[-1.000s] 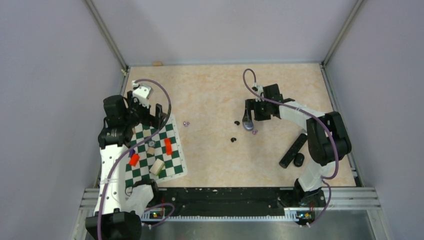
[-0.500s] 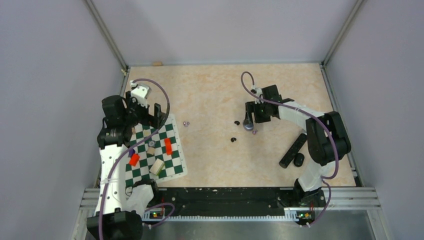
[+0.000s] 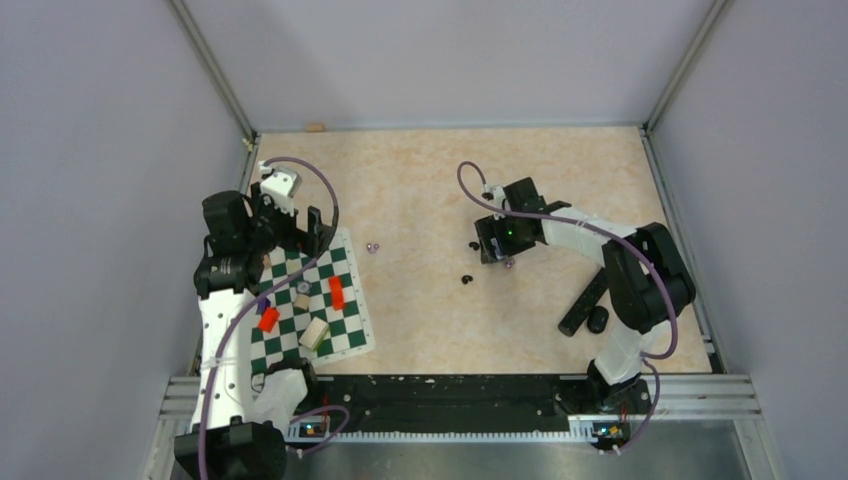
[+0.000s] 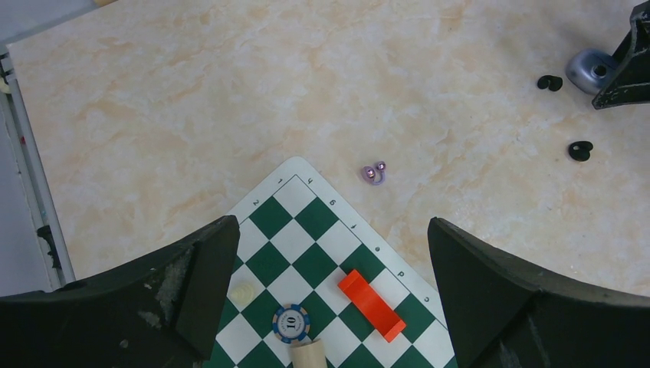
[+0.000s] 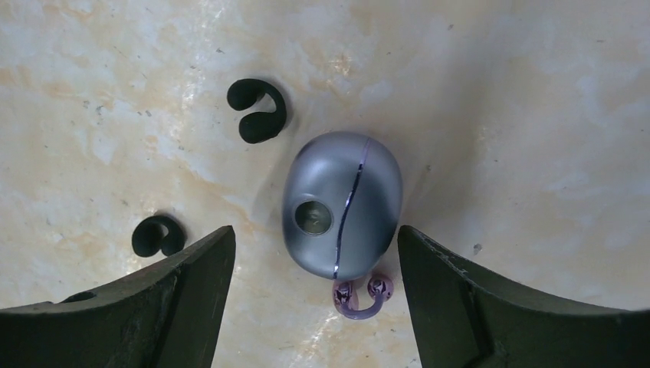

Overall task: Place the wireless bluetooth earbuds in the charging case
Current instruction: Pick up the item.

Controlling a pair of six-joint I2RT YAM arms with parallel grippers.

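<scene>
left gripper (image 4: 329,238): jaws stood wide over the chess mat (image 4: 322,257);
one earbud (image 4: 374,173): lay at 3 o'clock of the mat's far corner;
right gripper (image 5: 316,245): jaws wide, flanking the case;
other earbud (image 5: 360,295): touched the case at 6 o'clock;
charging case (image 5: 343,205): shut, on the table (image 5: 498,115);
black hooks (image 5: 257,110): at its 9 and 11 o'clock
</scene>
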